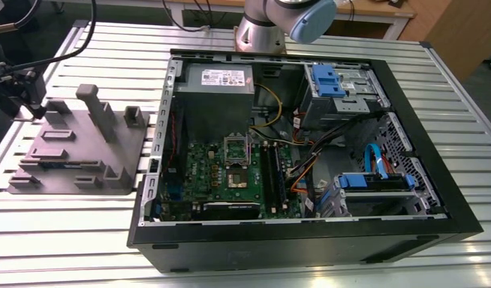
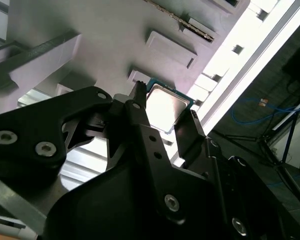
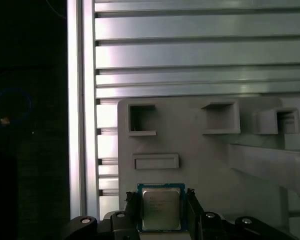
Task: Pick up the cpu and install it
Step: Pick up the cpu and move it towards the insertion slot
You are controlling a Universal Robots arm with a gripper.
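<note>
The cpu (image 3: 160,208) is a small square chip with a silvery top and a green rim. It sits between the two black fingers of my gripper (image 3: 161,200), and each finger rests against one of its edges. In the second wrist view the cpu (image 2: 165,106) shows between the same fingers (image 2: 139,102), just above the grey fixture block (image 2: 110,45). In the exterior view my gripper (image 1: 33,107) hangs over the far corner of the fixture block (image 1: 77,150), on the exterior view's left. The dark green motherboard (image 1: 229,174) lies in the open computer case (image 1: 309,234), its socket (image 1: 235,157) uncovered.
The fixture block carries raised posts (image 1: 93,111) and several pockets (image 3: 142,119). The slatted metal table (image 1: 61,228) ends close beside the block (image 3: 82,125). In the case are a grey power supply (image 1: 217,81), blue drive brackets (image 1: 329,81) and loose cables (image 1: 309,162). The arm's base (image 1: 261,33) stands behind the case.
</note>
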